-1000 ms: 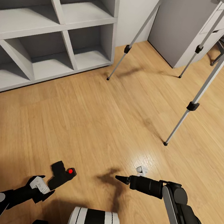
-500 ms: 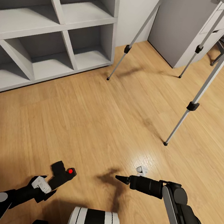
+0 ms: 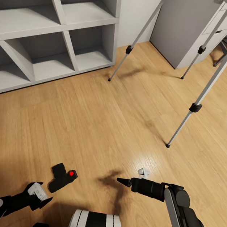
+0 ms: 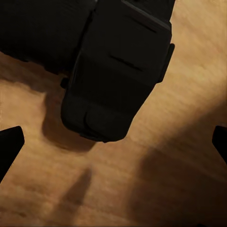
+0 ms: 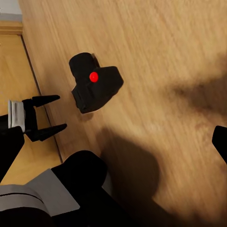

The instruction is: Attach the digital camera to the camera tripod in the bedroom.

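Pulled back since the earlier pictures: the left gripper (image 3: pixel 41 198), then open around the rear of the small black digital camera with a red dot (image 3: pixel 62 177), now clear of it, nearer the robot's base. Camera itself unmoved on the light wood plank floor (image 3: pixel 100 126). Right arm unchanged.

Left claw spread wide, empty, fingertips pointing toward the camera but not touching it; in the right wrist view the two dark fingers (image 5: pixel 45 100) splayed apart, just beside the camera (image 5: pixel 96 88). From the left wrist view, the black camera body (image 4: pixel 116 71) lying on the floor between and beyond the two fingertips at the frame's edges.

Right gripper (image 3: pixel 130 178) hovering over the floor well to the right of the camera, two dark fingers apart, nothing between them.

Tall camera tripod with thin silver legs and black joints (image 3: pixel 196 107) standing on the floor well beyond the camera, its feet planted near a pale grey cabinet (image 3: pixel 181 32). White cube shelving (image 3: pixel 63 36) along the far left of the floor.
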